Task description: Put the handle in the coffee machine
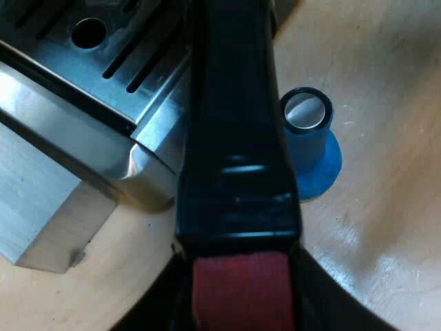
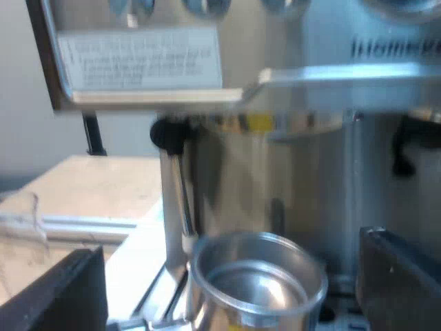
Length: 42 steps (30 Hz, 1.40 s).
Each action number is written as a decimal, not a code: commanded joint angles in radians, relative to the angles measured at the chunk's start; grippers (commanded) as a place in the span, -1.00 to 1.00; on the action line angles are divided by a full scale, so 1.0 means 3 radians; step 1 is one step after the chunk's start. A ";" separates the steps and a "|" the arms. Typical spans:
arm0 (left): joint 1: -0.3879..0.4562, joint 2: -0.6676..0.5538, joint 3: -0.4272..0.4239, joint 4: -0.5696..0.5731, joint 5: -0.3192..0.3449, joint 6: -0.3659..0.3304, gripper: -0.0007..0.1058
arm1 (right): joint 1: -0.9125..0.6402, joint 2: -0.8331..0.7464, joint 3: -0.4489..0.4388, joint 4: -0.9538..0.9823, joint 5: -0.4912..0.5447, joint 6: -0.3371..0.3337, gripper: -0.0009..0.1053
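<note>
- Handle point(image 1: 234, 138), dark with a red end point(image 1: 241, 293), is clasped in the left tool point(image 1: 241, 307), whose black fingers point(image 1: 327, 310) are closed against it at that end.
- Its long axis is pointed straight away from the left tool, over the corner of the machine's slotted metal tray point(image 1: 103, 62).
- A blue tamper point(image 1: 310, 148) is stood on the desk point(image 1: 386, 227), just beside the handle and the tray's corner.
- The holder's metal basket point(image 2: 256, 279) is seen mouth-up before the espresso machine point(image 2: 289, 152), beneath its overhanging front.
- The right tool point(image 2: 234, 293) is spread wide, one finger on each side of the basket, apart from it.
- A lift up into the machine's head is judged to be what remains, and the left tool is the one carrying the holder.
</note>
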 commanded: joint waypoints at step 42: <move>-0.0001 -0.0030 -0.0049 -0.0231 0.0017 -0.0212 -0.98 | 0.0008 0.0109 -0.0017 -0.0102 0.0039 -0.0006 0.41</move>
